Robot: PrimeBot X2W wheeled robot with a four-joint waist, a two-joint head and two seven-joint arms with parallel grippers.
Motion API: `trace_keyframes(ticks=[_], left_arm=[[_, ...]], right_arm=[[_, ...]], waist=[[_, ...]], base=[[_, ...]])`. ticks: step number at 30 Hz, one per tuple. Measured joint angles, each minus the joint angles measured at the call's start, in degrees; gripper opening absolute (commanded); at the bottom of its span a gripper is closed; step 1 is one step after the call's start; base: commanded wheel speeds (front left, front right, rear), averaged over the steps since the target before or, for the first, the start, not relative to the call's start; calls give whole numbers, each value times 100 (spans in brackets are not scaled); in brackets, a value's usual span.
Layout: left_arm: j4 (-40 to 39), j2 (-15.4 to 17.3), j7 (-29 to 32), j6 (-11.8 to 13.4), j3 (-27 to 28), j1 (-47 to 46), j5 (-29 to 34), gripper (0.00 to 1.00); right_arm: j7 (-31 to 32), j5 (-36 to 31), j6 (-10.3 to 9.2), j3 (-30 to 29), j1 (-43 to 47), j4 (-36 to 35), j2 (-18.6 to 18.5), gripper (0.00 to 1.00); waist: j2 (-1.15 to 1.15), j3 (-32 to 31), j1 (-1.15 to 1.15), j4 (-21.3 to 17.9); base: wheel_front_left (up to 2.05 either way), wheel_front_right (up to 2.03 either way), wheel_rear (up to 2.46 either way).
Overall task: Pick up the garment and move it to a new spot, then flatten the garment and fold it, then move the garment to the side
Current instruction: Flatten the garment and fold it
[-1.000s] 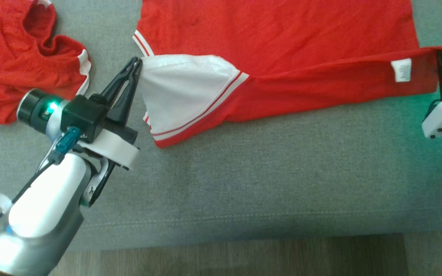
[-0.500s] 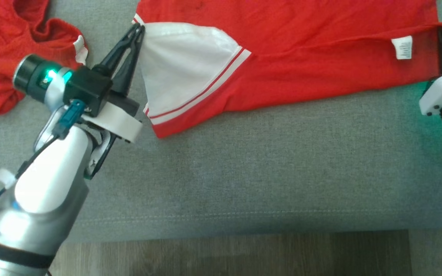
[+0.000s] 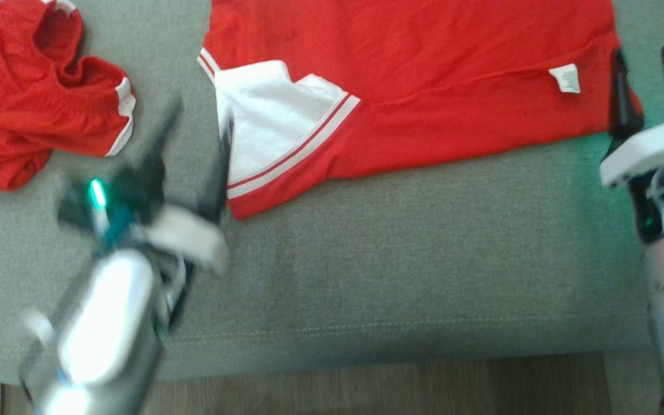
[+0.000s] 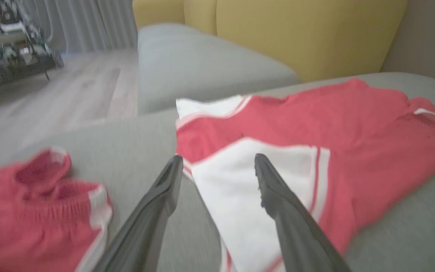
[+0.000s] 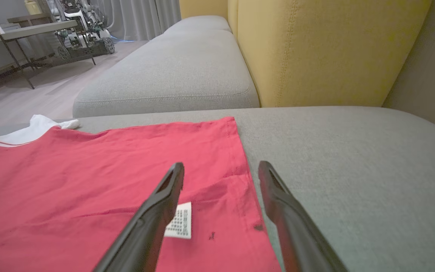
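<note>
Garment (image 3: 424, 69), count one: red, one white sleeve (image 3: 274, 115) showing, is lying spread across the far half of the one grey cushion (image 3: 424, 259), its near edge folded over.

A wide bare band of cushion is running between that edge and the cushion's front seam. A narrower bare strip is separating the garment from the shorts (image 3: 26, 115), count one, red and crumpled at far left.

Grippers, count two, fingers spread, both holding nothing:
- Left gripper (image 3: 199, 118) is blurring. It is straddling the sleeve's left edge, one finger over white cloth and one over cushion.
- Right gripper (image 3: 642, 55) is straddling the garment's right edge, with bare cushion lying beyond.

Label (image 3: 565, 78), count one, white, is sitting near that edge.
</note>
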Motion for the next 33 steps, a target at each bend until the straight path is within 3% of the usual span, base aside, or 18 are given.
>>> trace_keyframes(ticks=[6, 12, 17, 18, 20, 21, 22, 23, 33], left_arm=[[389, -176, 439, 94, -45, 1256, -431, 100], [611, -304, 670, 75, -42, 1067, -624, 100], [849, -338, 935, -178, -219, 762, -671, 100], [891, -358, 1016, -209, -249, 731, -671, 97], [898, -363, 1114, -233, -261, 722, -701, 46], [911, -355, 1167, -254, -266, 722, -740, 35], [917, -345, 1206, -263, -275, 722, -758, 14], [917, -339, 1260, -264, -276, 721, -764, 0], [722, -232, 1615, -269, -296, 744, -883, 0]], right_arm=[[7, 0, 0, -165, 656, -325, 196, 100], [185, -35, 0, -207, 751, -620, 327, 100], [347, -74, 0, -237, 752, -786, 327, 100], [375, -85, 0, -240, 752, -804, 327, 100], [417, -85, 0, -250, 752, -853, 326, 100], [436, -85, 0, -253, 751, -872, 326, 100], [441, -87, 0, -255, 751, -881, 327, 100], [487, -92, 0, -264, 751, -882, 327, 100], [1522, -380, 0, -546, 717, -110, 341, 100]], waist=[[0, -205, 0, -63], [0, -242, 0, -70], [0, -213, 0, -129], [0, -205, 0, -142], [0, -192, 0, -166], [0, -188, 0, -176], [0, -189, 0, -184], [0, -195, 0, -189], [0, -270, 0, -134]], base=[[0, 0, 0], [0, 0, 0], [0, 0, 0], [0, 0, 0], [0, 0, 0], [0, 0, 0], [0, 0, 0], [0, 0, 0], [0, 0, 0]])
